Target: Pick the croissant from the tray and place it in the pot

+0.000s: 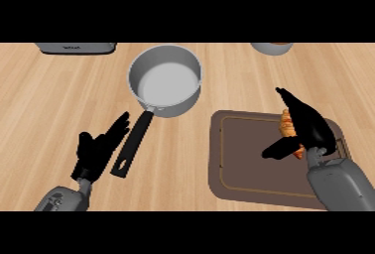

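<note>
The croissant [288, 125], orange-brown, lies lengthwise over the right part of the brown tray [242, 158]. My right hand [311, 126] is on it: the fingers run along its right side and the thumb crosses its lower end, so most of it is hidden. Whether it is lifted off the tray I cannot tell. The grey pot [165, 79] stands at the upper middle, up and to the left of the tray, its black handle [133, 144] pointing toward me. My left hand [99, 149] rests open, fingers up, just left of that handle.
A grey appliance [77, 47] sits at the far left edge of the counter. A round grey vessel with brown contents [273, 47] stands at the far right. Bare wood counter lies between the pot and the tray.
</note>
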Robot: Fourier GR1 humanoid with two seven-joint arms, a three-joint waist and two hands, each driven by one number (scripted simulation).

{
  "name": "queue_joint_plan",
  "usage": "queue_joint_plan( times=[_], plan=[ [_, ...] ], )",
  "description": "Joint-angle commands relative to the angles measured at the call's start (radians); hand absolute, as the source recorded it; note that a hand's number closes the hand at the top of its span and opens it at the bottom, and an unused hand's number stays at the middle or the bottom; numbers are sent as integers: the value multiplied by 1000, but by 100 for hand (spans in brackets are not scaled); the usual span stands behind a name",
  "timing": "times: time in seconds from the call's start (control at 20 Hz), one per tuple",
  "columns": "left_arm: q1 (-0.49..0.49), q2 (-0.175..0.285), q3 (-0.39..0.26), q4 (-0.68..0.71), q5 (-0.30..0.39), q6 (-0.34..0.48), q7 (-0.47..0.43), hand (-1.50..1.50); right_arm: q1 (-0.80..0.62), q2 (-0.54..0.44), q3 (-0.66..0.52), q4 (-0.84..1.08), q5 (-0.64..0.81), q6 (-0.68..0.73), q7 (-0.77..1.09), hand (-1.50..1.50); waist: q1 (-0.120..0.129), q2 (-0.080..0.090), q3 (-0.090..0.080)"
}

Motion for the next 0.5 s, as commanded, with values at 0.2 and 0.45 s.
queue_joint_plan(
  times=[0.2, 0.45],
  plan=[
    [23, -50, 42, 10, -57, -35, -1, 0, -4, -60, -112, 114, 26, 70, -138, -150, -5, -2, 0],
    [51, -77, 55, -44, -104, -28, 12, 0, 60, -24, -144, 181, 89, -60, -290, -150, -3, -2, 0]
  ],
)
